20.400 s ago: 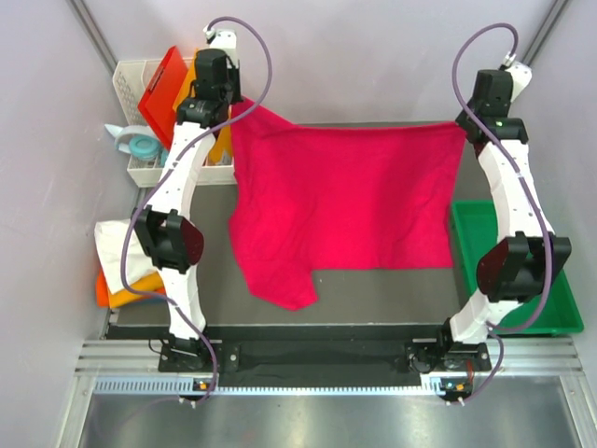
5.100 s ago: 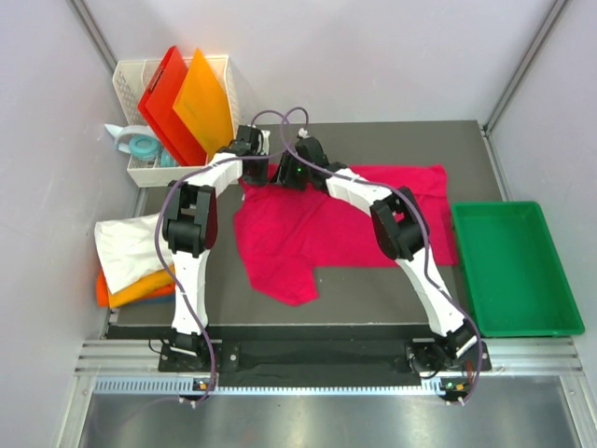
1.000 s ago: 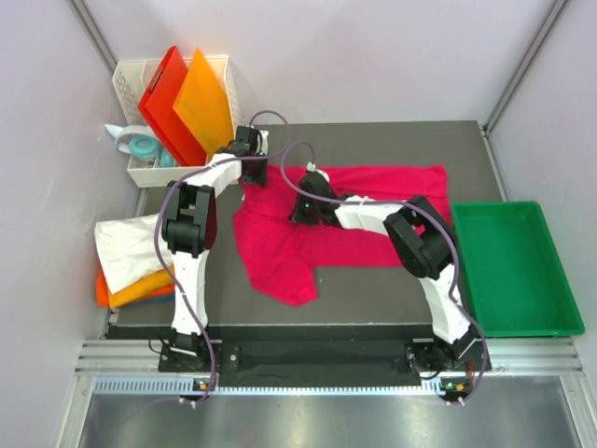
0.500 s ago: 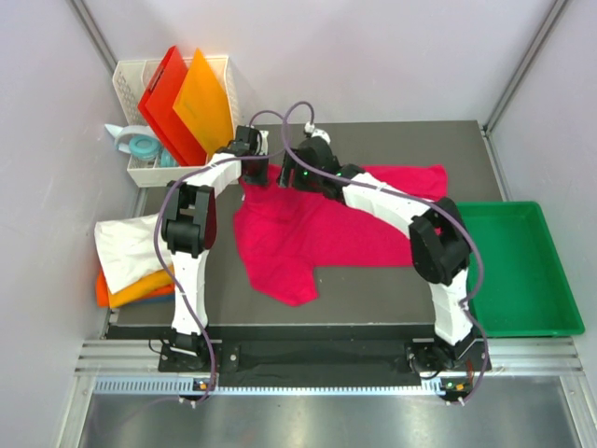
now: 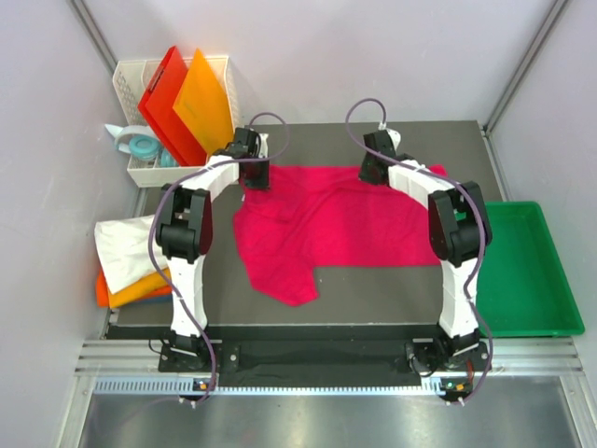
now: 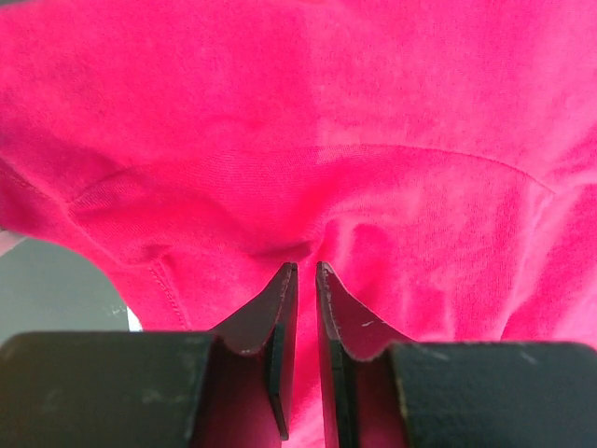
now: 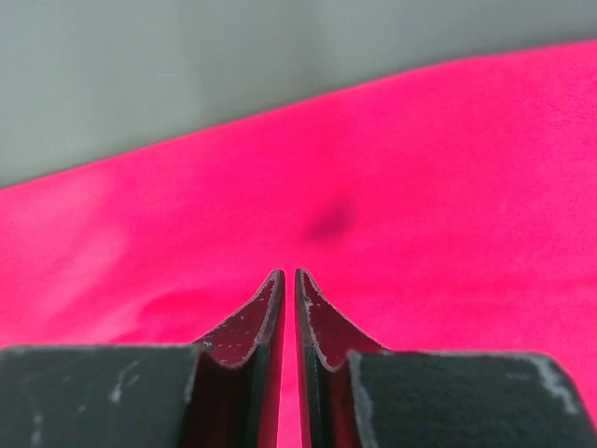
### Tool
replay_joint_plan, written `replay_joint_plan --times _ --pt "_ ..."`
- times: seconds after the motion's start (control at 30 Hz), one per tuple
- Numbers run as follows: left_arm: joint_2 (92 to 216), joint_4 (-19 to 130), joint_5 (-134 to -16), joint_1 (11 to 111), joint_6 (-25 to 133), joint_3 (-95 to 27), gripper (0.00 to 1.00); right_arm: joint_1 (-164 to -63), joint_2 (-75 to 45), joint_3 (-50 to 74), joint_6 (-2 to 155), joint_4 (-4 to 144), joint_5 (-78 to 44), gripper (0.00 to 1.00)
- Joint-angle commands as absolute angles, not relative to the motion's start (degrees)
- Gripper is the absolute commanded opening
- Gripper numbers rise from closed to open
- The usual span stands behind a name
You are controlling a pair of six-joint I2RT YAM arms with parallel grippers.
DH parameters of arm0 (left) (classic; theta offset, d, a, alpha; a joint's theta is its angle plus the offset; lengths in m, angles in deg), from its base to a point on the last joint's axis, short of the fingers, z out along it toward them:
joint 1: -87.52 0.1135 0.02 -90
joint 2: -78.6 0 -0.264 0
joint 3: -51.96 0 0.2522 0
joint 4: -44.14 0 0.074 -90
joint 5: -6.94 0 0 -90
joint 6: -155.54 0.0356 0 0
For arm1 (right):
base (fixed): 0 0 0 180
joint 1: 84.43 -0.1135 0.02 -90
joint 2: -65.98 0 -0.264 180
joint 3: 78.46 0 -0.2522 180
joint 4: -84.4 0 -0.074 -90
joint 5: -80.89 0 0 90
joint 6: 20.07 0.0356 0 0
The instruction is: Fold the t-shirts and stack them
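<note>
Large crimson-pink cloth t-shirt (image 5: 326, 224) lying spread on the dark tabletop (image 5: 392, 289), beside the green plastic tray (image 5: 513, 271).
The right gripper (image 7: 288, 275) has just moved along the far hem toward the tray; its jaws are almost together, and I cannot tell if it holds cloth. The left gripper (image 6: 300, 271) pinches the far corner away from the tray. Probably a fold begins; bare tabletop shows on the near side.

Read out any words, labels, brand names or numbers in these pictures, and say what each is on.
No text can be read anywhere: the crimson-pink t-shirt, red board, orange board, white basket and green tray all look plain.
</note>
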State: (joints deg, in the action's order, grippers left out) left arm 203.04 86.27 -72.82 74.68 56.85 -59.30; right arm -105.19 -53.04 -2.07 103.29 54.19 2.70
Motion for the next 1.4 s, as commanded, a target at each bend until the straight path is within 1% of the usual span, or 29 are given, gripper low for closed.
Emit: replay_joint_plan --times 0.0,0.1,0.33,0.47,0.53,0.63,0.67,0.77,0.8,0.87,0.93,0.97,1.07,1.2,1.37 --pt "202.08 87.44 -73.3 74.25 57.01 -60.33 0.19 -103.24 -57.67 -6.0 102.97 51.66 0.47 0.09" --pt "202.35 87.96 -74.27 74.16 57.8 -59.63 0.18 -103.07 -58.21 -5.66 102.45 50.69 0.38 0.09" --pt "202.52 90.34 -76.03 74.16 59.3 -58.13 0.18 -102.98 -56.19 -0.04 102.89 48.23 0.21 0.11" --pt "202.0 90.43 -76.47 74.25 59.38 -57.6 0.18 -101.84 -56.8 -0.82 101.31 45.16 0.03 0.11" --pt "201.21 90.25 -76.04 74.25 59.65 -58.22 0.18 -101.66 -54.1 -0.38 100.26 46.11 0.21 0.12" --pt "198.31 88.68 -75.15 74.33 60.17 -59.01 0.19 -100.87 -48.55 -1.25 98.58 47.69 -0.49 0.24" --pt "196.82 88.32 -74.81 74.33 60.18 -59.88 0.21 -100.69 -47.32 -2.04 97.62 47.7 -0.5 0.3" --pt "195.41 86.92 -73.58 74.33 60.09 -61.81 0.24 -100.52 -44.41 -6.61 95.08 46.47 0.29 0.38" --pt "195.49 86.56 -73.31 74.33 59.39 -62.17 0.24 -100.43 -44.67 -9.23 94.28 45.77 0.99 0.39" --pt "196.62 86.38 -72.61 74.33 58.86 -63.66 0.24 -100.34 -46.33 -11.88 92.0 42.79 2.22 0.39" --pt "199.25 86.91 -72.69 74.16 58.33 -64.72 0.23 -99.29 -48.8 -13.39 92.42 40.32 4.25 0.36" --pt "200.23 87.78 -72.95 74.07 58.16 -65.77 0.22 -98.85 -49.67 -13.3 92.95 39.88 4.25 0.3" --pt "203.57 88.75 -74.36 73.81 58.59 -66.83 0.2 -97.27 -52.58 -12.42 94.89 38.3 5.13 0.18" --pt "206.12 89.02 -76.64 73.54 59.65 -67.27 0.19 -95.69 -54.16 -8.65 95.68 40.92 5.48 0.16" --pt "210.25 90.69 -79.46 73.46 60.44 -70.69 0.18 -94.1 -57.5 -11.36 96.21 39.79 3.9 0.16"
